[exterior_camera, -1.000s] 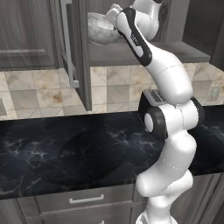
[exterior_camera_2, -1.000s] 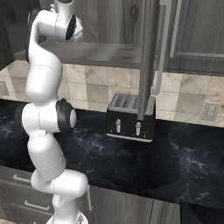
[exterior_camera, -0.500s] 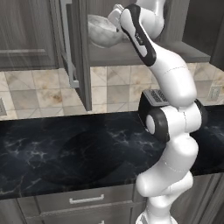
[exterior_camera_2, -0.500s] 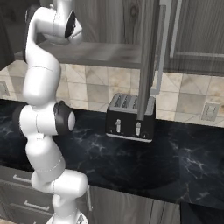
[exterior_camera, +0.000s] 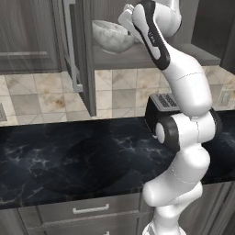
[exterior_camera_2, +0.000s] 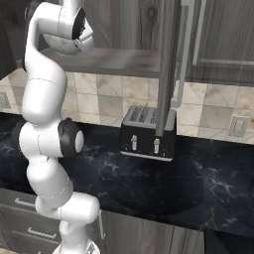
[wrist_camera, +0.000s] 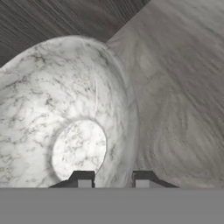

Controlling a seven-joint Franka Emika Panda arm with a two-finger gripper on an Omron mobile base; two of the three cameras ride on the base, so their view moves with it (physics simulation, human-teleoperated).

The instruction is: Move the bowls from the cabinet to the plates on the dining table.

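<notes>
Bowl: round marbled whitish-grey bowl held tilted in the gripper, lifted off the open dark wood-grain cabinet's shelf.
Gripper: two-finger gripper at the bowl's rim, one tip inside, one outside; jaws narrow, closed on the wall.
Arm: white arm reaching high, wrist bent into the cabinet.
Right base view: black toaster on the black marble counter, by the tiled wall.

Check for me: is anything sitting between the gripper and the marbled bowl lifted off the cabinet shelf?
Nothing visible. In the hand view the gripper straddles the marbled bowl rim, one fingertip inside and one outside. The open cabinet door hangs off to the side.
</notes>
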